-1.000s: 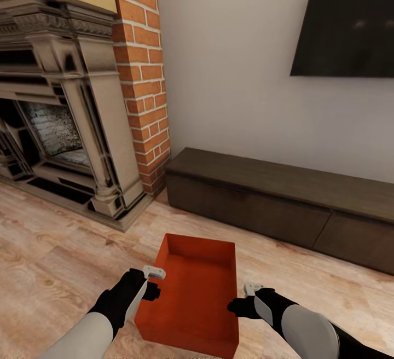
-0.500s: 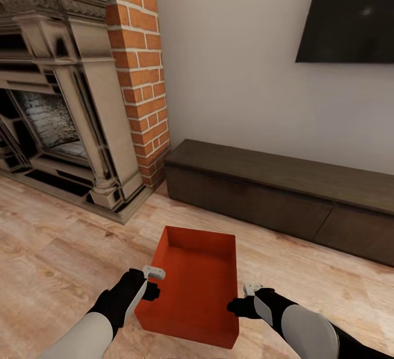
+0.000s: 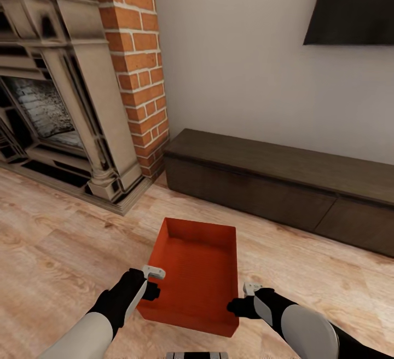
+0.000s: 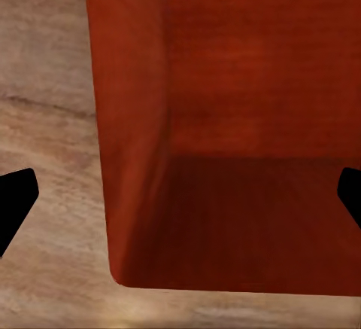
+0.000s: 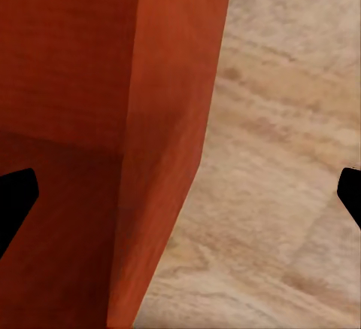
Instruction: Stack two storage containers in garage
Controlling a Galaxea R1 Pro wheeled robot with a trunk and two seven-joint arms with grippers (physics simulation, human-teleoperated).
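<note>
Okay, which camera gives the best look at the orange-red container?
The head view: the whole storage container shows there, open and empty, between both grippers on the wood floor. The left wrist view has one wall and its inside; the right wrist view, one wall's edge.

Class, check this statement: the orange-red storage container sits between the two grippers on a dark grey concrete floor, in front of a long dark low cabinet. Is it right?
Not quite. The head view shows the storage container between the left gripper and right gripper, before the cabinet, but the floor is pale wood plank, not dark grey concrete.
</note>
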